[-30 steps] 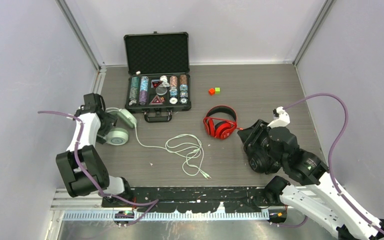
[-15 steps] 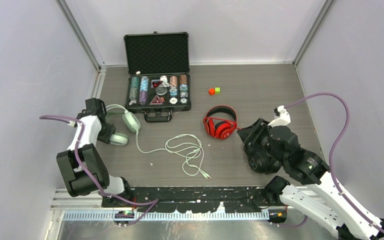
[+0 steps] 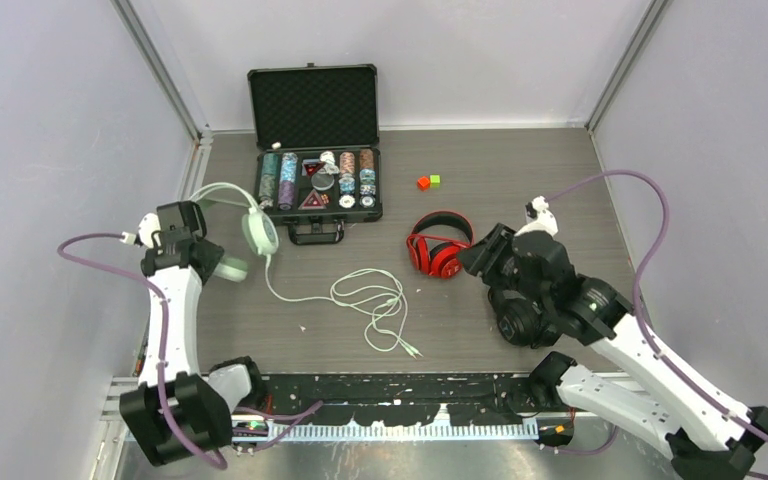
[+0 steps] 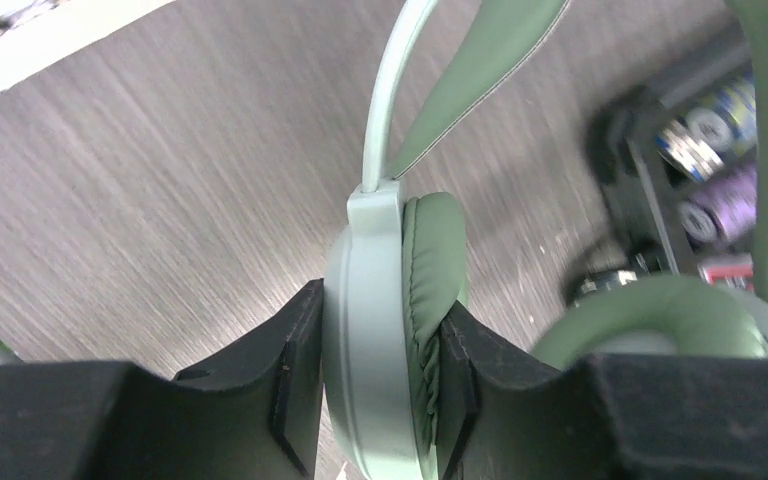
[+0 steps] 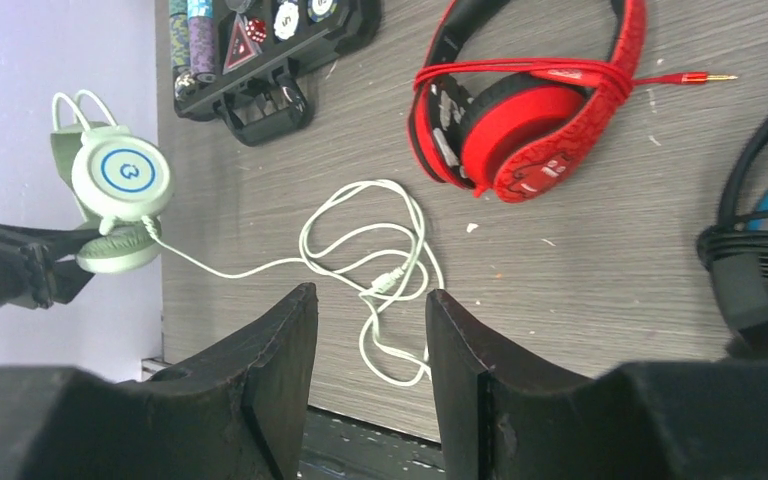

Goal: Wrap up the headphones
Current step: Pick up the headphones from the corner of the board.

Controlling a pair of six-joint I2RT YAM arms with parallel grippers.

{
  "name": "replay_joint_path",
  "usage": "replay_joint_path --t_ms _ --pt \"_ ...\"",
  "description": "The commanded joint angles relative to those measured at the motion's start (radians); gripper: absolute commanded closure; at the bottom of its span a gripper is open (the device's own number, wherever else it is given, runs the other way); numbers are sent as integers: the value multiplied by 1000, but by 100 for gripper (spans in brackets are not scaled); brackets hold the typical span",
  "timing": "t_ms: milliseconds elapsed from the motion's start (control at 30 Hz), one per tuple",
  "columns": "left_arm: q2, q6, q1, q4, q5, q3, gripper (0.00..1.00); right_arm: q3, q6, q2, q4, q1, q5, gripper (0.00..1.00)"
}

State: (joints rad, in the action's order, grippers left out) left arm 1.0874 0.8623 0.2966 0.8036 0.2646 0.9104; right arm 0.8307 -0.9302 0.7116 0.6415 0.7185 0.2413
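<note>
Left wrist view: mint headphones (image 4: 430, 260) pinched by one ear cup (image 4: 365, 330).
The left hand (image 4: 375, 400) clamps that cup at centre-left of the overhead frame, and the white cable (image 3: 360, 295) trails loose across the surface (image 3: 560, 180). The right hand (image 5: 370, 340), spread and empty, hangs by the red headphones (image 3: 440, 250). Best to catch the cable near the cup and wind snug, even turns.

We log: pale mint-green headphones (image 4: 390, 330), white disc with blue ring, in left hand (image 4: 375, 400) | red headphones (image 5: 520, 130), dark crackle lines, beyond right hand (image 5: 370, 295) | black headphones (image 5: 755, 140), blue inside, right of it | grey wood-grain counter (image 3: 520, 170).
</note>
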Motion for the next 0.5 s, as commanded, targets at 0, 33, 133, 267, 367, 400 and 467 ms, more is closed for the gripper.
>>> replay_joint_path --t_ms 0,33,133,267,367,400,467 --pt "-94 -134 -105 -106 -66 38 95 123 -50 128 -107 21 0 50" --pt "-109 -145 -135 -105 -65 42 95 149 -46 165 -115 34 19 49" --pt "-136 -163 -220 -94 -64 63 95 219 -39 258 -180 100 93 40" --pt "-147 -159 -361 -75 -96 91 95 363 -23 445 -250 207 176 35" --pt "-155 -147 -449 -73 -127 101 94 501 -13 617 -247 299 249 30" --pt "-158 -153 -472 -75 -130 103 94 540 -23 659 -249 318 246 29" --pt "-172 -158 -506 -70 -107 112 93 627 -55 744 -250 350 242 28"
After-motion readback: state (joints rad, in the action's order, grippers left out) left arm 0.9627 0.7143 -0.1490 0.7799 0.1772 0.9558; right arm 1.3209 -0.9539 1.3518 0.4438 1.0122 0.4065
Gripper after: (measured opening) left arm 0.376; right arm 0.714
